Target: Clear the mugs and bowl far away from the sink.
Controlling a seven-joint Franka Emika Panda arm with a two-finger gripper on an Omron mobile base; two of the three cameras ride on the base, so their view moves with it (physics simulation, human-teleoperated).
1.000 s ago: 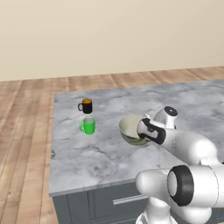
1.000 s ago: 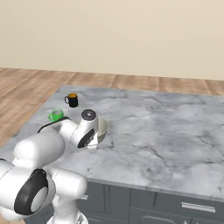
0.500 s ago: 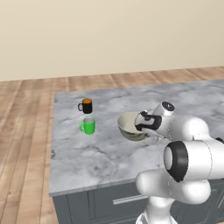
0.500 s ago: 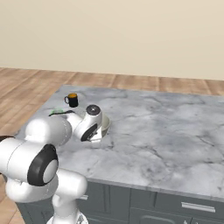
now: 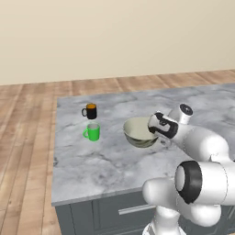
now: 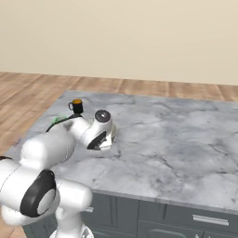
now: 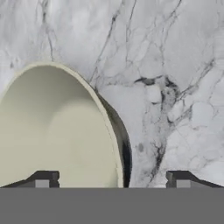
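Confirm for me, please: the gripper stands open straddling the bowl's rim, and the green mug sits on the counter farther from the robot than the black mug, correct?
Not quite. In the left base view the green mug sits nearer the robot than the black mug. The rest holds: the gripper stands open straddling the rim of the bowl.

The gripper (image 7: 113, 181) stands with its jaws wide astride the rim of the bowl (image 5: 139, 131), which blocks the way directly below it. Beyond the bowl, the green mug (image 5: 93, 132) and black mug (image 5: 90, 111) stand close together. The bench (image 6: 176, 144) on the gripper's other side lies bare and open.
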